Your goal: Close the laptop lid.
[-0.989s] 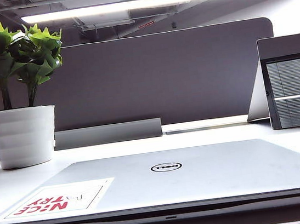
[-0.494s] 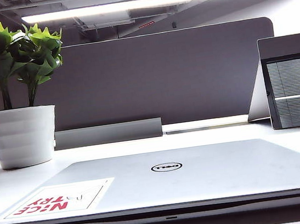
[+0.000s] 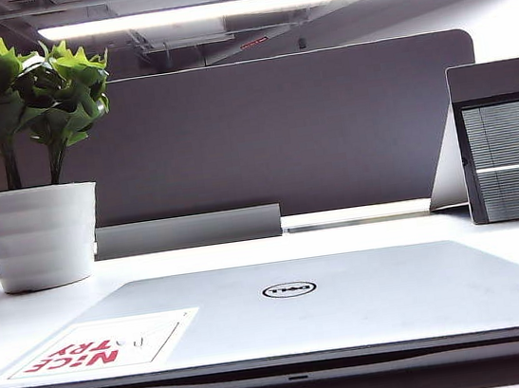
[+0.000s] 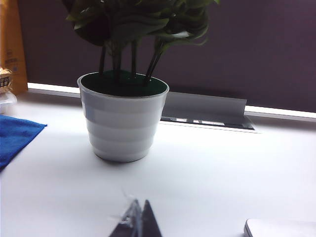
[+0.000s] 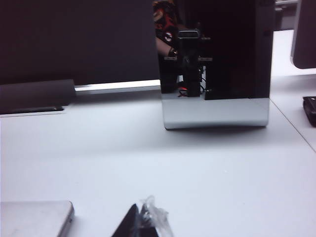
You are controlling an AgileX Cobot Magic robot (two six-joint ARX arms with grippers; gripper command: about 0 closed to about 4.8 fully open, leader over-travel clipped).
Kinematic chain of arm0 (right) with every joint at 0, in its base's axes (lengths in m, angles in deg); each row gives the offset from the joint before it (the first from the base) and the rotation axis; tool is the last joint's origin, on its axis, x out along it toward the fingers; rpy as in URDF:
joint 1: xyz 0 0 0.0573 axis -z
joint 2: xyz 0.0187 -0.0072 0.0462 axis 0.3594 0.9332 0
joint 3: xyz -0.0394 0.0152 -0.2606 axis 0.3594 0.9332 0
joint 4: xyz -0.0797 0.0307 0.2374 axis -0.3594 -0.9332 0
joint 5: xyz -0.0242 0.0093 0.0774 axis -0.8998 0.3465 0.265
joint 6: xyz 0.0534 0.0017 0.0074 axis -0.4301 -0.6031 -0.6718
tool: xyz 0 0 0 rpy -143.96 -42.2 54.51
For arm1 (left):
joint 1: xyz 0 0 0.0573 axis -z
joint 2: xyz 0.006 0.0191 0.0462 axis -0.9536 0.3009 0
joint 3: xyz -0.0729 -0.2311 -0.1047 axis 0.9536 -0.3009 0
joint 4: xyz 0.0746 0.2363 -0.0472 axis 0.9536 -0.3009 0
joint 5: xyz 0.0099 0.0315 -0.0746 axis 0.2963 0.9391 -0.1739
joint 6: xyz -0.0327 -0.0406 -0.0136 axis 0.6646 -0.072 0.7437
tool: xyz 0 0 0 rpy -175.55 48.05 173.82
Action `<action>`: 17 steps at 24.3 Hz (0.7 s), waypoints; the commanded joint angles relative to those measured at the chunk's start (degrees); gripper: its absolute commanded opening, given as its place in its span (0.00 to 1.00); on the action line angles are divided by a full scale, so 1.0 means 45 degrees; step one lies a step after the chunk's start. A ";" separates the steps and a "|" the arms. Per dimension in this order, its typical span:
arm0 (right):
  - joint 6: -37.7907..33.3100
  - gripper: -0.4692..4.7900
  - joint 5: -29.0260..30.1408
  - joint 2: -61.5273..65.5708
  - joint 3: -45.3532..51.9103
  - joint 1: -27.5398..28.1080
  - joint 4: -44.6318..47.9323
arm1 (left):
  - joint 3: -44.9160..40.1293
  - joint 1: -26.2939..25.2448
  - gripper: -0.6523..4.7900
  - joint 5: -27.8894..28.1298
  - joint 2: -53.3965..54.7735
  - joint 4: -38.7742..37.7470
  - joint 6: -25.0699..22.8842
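Note:
The laptop (image 3: 293, 373) lies flat on the white table, filling the front of the exterior view. The laptop lid (image 3: 369, 299) is down on the base, silver side up, showing the Dell logo (image 3: 288, 290) and the "NICE TRY" sticker (image 3: 98, 346). Neither arm shows in the exterior view. In the left wrist view my left gripper (image 4: 141, 202) hovers over bare table, fingertips together and holding nothing, with a laptop corner (image 4: 281, 228) off to one side. My right gripper (image 5: 139, 206) is likewise shut and empty, close to another laptop corner (image 5: 34, 217).
A potted plant in a white pot (image 3: 37, 233) stands at the back left, directly ahead of the left gripper (image 4: 123, 118). A grey divider (image 3: 280, 134) runs along the back. An upright framed panel (image 3: 513, 156) stands at the back right. A blue cloth (image 4: 15, 136) lies far left.

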 commanded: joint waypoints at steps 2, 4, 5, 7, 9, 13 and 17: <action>-0.0010 0.09 -0.0024 0.0005 0.0024 -0.0024 0.0311 | 0.0015 -0.0034 0.11 -0.0015 0.0010 0.0112 -0.0039; -0.0010 0.09 -0.0029 0.0005 0.0024 -0.0010 0.0350 | 0.0015 -0.0034 0.11 -0.0015 0.0010 0.0112 -0.0039; -0.0015 0.09 -0.0029 0.0005 0.0024 -0.0010 0.0355 | 0.0015 -0.0034 0.11 -0.0015 0.0010 0.0112 -0.0039; -0.0015 0.09 -0.0029 0.0005 0.0024 -0.0010 0.0355 | 0.0015 -0.0034 0.11 -0.0015 0.0010 0.0112 -0.0039; -0.0015 0.09 -0.0029 0.0005 0.0024 -0.0010 0.0355 | 0.0015 -0.0034 0.11 -0.0015 0.0010 0.0112 -0.0039; -0.0010 0.09 -0.0029 0.0005 0.0024 -0.0010 0.0413 | 0.0015 -0.0034 0.11 -0.0015 0.0010 0.0112 -0.0039; -0.0010 0.09 -0.0029 0.0005 0.0019 0.0015 0.0389 | 0.0015 -0.0034 0.11 -0.0015 0.0010 0.0112 -0.0039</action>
